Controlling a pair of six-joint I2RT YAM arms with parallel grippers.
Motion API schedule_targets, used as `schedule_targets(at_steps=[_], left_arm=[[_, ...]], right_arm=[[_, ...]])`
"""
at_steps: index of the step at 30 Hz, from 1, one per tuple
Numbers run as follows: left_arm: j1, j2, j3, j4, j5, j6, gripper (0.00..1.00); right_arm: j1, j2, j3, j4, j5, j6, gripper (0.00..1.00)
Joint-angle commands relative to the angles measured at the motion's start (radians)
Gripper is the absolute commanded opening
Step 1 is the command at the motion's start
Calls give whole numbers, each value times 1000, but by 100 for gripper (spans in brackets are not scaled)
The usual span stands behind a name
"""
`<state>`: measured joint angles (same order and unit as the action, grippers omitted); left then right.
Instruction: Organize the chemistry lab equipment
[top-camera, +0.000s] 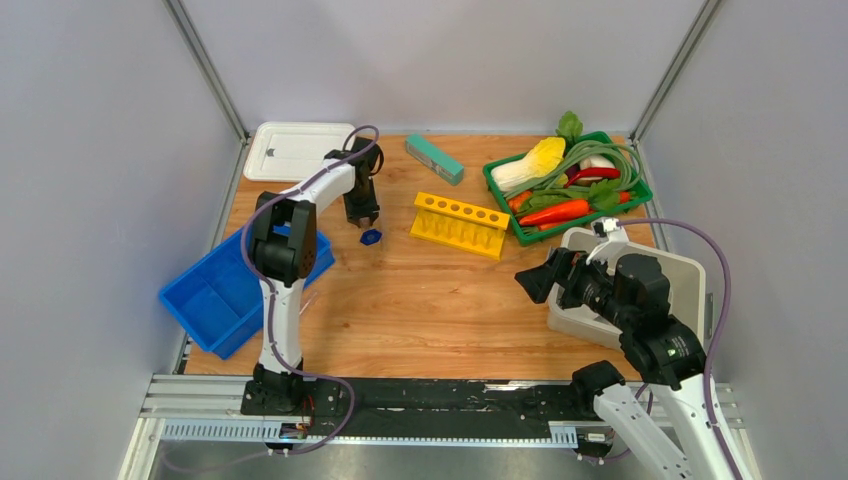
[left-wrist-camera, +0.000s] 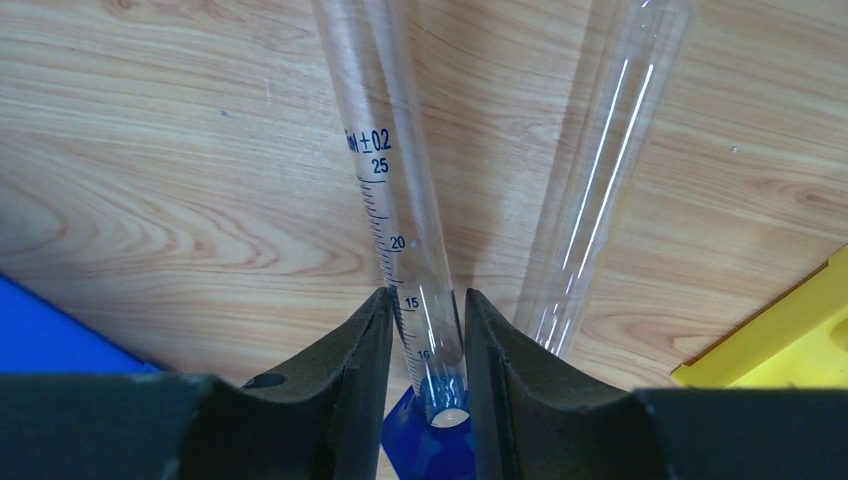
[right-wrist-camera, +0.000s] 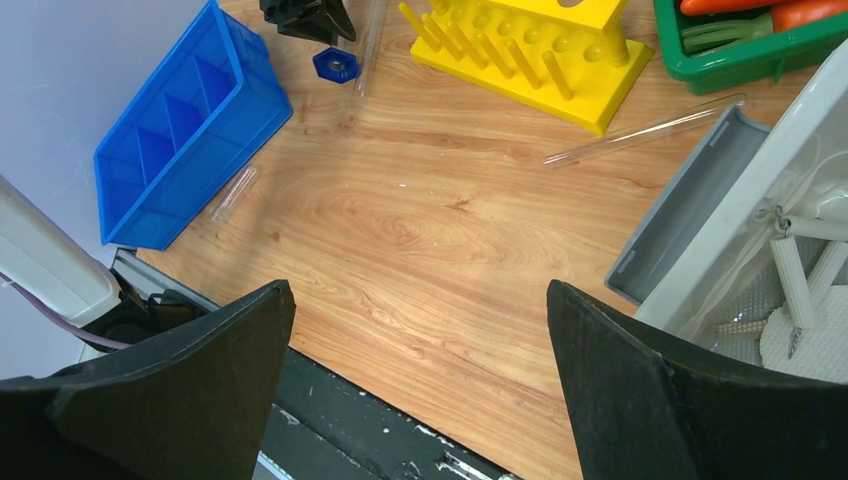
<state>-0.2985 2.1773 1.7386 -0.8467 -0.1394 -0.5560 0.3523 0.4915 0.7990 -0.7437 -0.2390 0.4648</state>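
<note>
A clear graduated cylinder (left-wrist-camera: 395, 150) with a blue hexagonal base (top-camera: 371, 237) lies on the wooden table left of the yellow holed rack (top-camera: 460, 225). My left gripper (left-wrist-camera: 428, 300) reaches down over it, its black fingers (left-wrist-camera: 360, 350) pressed close on both sides of the tube just above the base. A second clear tube (left-wrist-camera: 600, 180) lies beside it toward the rack. My right gripper (right-wrist-camera: 415, 290) hovers wide open over the near table, holding nothing. By the grey bin (right-wrist-camera: 680, 210) rests a long test tube (right-wrist-camera: 650, 130). A short tube (right-wrist-camera: 235, 192) lies near the blue bin (right-wrist-camera: 180, 140).
The grey bin holds a pipe-clay triangle (right-wrist-camera: 800, 270) and white mesh. A green basket of toy vegetables (top-camera: 565, 185) stands at the back right, a teal block (top-camera: 434, 158) behind the rack, and a white lid (top-camera: 295, 150) at the back left.
</note>
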Motion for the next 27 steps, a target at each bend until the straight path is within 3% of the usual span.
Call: schedule_targets(at_steps=[1, 15, 27], left_arm=[[7, 4, 15, 11, 18, -7, 39], [6, -149, 26, -6, 44, 21, 14], [53, -460, -31, -34, 64, 34, 13]], right_arm=[[4, 4, 3, 18, 12, -15, 100], [4, 10, 5, 15, 32, -8, 100], [4, 6, 3, 17, 29, -6, 100]])
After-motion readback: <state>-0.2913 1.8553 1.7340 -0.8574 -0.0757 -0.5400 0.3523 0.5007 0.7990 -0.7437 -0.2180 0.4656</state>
